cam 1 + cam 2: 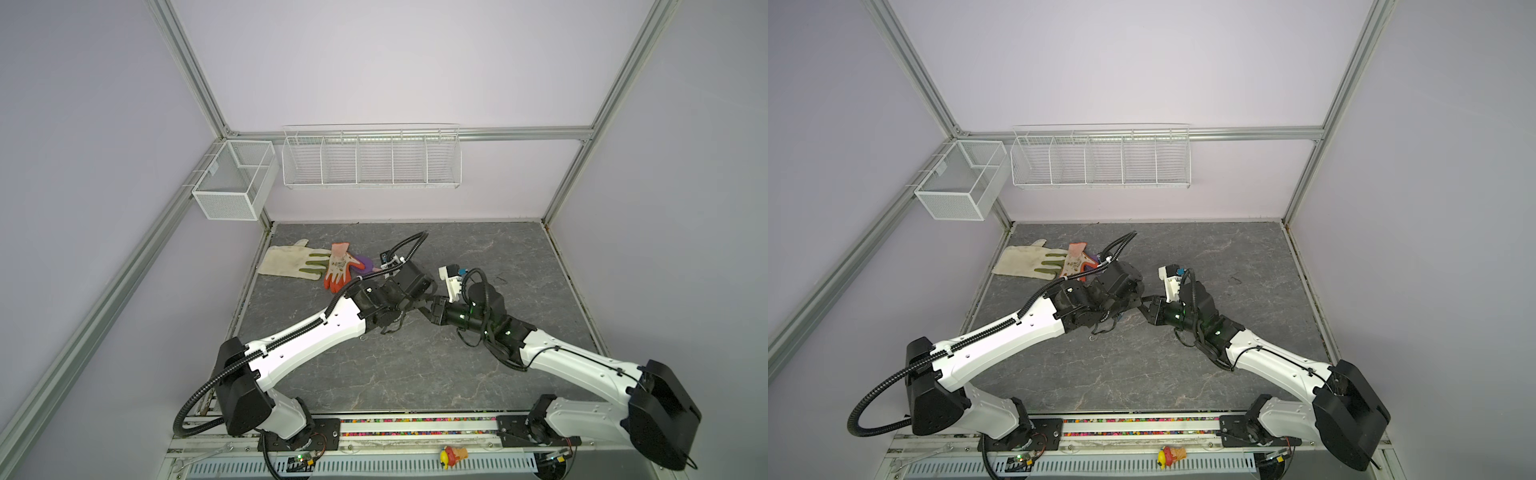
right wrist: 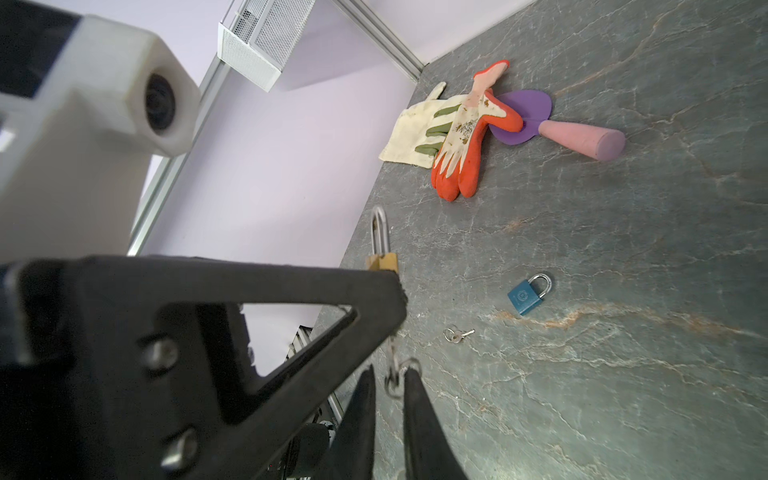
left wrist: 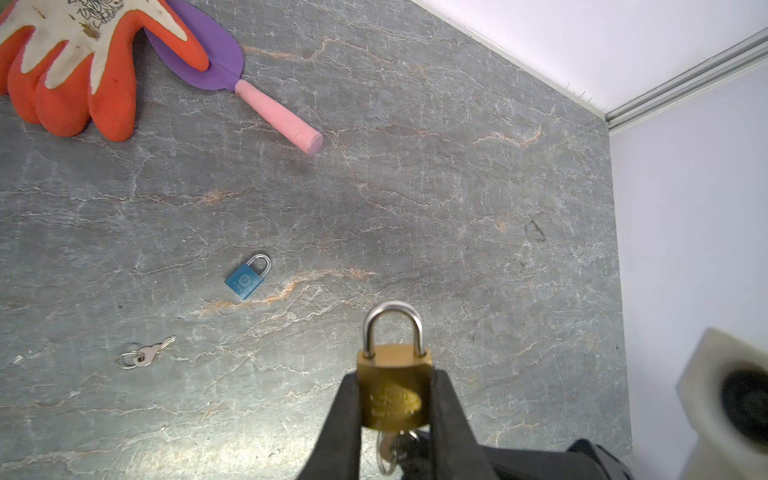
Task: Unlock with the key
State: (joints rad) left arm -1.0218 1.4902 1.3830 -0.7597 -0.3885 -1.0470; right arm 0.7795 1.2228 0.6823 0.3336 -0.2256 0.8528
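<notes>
Key [image 3: 385, 453] mostly behind brass padlock [image 3: 392, 390]

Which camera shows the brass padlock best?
Left wrist: the brass padlock faces it squarely, its face and closed shackle plain, clamped in the left gripper. The right wrist view catches only its edge behind that gripper. In both top views it can't be made out.

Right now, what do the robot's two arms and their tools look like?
The left arm and right arm are white shells with black joints. A black corrugated conduit runs along the left one; green lights glow on the right. The left tool and right tool have black tapering fingers.
</notes>
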